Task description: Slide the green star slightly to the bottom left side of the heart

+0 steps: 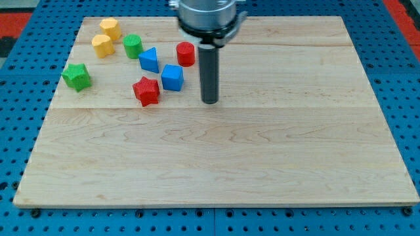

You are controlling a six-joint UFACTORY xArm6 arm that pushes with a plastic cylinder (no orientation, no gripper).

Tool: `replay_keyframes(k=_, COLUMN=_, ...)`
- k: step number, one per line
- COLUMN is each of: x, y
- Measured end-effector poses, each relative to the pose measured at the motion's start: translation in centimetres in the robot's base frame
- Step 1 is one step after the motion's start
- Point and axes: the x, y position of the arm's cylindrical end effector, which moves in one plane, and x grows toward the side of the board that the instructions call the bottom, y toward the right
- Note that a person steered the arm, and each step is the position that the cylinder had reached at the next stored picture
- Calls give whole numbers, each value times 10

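The green star (77,77) lies near the board's left edge. A yellow block that looks like the heart (102,45) sits up and to the right of it, a short gap apart. My tip (209,101) rests on the board well to the right of the green star, just right of the blue cube (172,77) and touching no block. The rod rises from it towards the view's top.
A second yellow block (109,28) sits above the heart. A green cylinder (133,46), a blue triangle (149,60), a red cylinder (186,54) and a red star (146,90) cluster between the heart and my tip. The wooden board (262,164) lies on a blue pegboard.
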Motion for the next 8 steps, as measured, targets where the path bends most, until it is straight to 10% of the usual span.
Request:
replay_keyframes(k=3, x=-4, y=-169)
replay_keyframes(k=8, x=-9, y=-248)
